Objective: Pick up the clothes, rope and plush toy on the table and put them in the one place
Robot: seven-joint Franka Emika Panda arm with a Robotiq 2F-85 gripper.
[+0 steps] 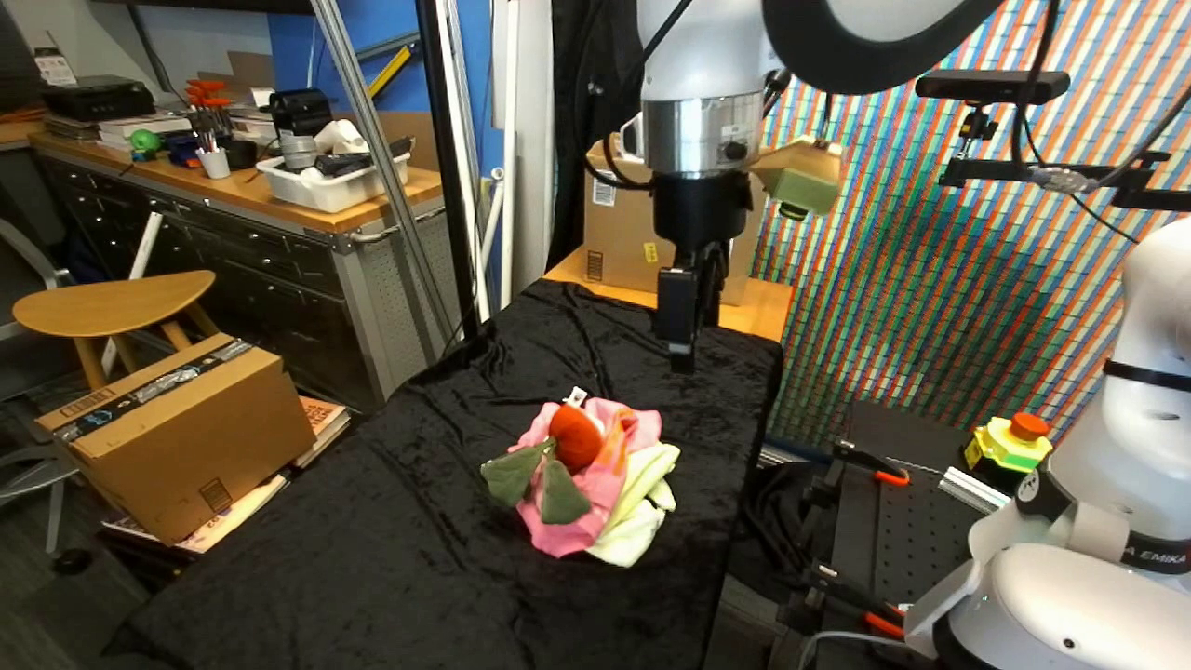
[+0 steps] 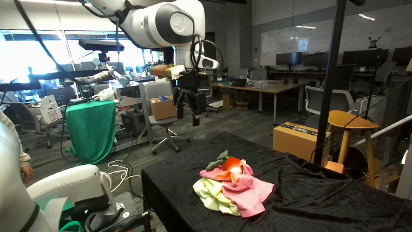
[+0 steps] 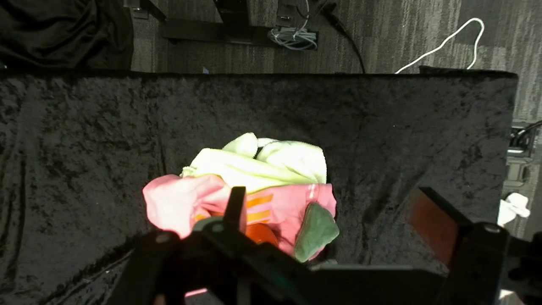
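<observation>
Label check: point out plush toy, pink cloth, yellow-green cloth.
Plush toy [image 1: 576,438], in an exterior view: red-orange body.
Pink cloth [image 2: 247,192], in an exterior view: draped flap.
Yellow-green cloth [image 3: 254,171], wrist view: broad fold.

Lower centre of the frame, in an exterior view: the plush toy [image 1: 576,439] lay on an upper cloth [image 1: 600,486], which partly overlapped a lower cloth [image 1: 635,532] to its right, all on the bench [image 1: 409,558]. At left, a carton [image 1: 209,447] rested on books [image 1: 324,423]. The pincer [image 2: 188,116], mid-frame in an exterior view, hung above the bench.
</observation>
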